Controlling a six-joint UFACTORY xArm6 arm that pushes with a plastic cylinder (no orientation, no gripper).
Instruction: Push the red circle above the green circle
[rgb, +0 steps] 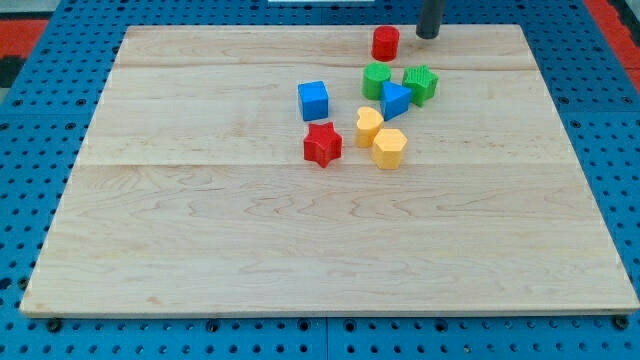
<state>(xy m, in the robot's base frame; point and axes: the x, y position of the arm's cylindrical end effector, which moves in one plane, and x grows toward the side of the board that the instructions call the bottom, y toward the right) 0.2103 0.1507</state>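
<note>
**Positioning the red circle over the green circle**

The arm carries no pincer, only a rod; my tip (428, 35) rests near the board's top edge, just to the view's right of the red circle (386, 43), apparently not touching it. The red circle sits above the green circle (376, 79), offset slightly to the view's right. The step appears nearly complete. If correction is needed, apply a short, slow leftward nudge through the block's centre. Avoid downward travel: the blue triangle (396, 100) and green star (421, 84) crowd the green circle and would scatter
</note>
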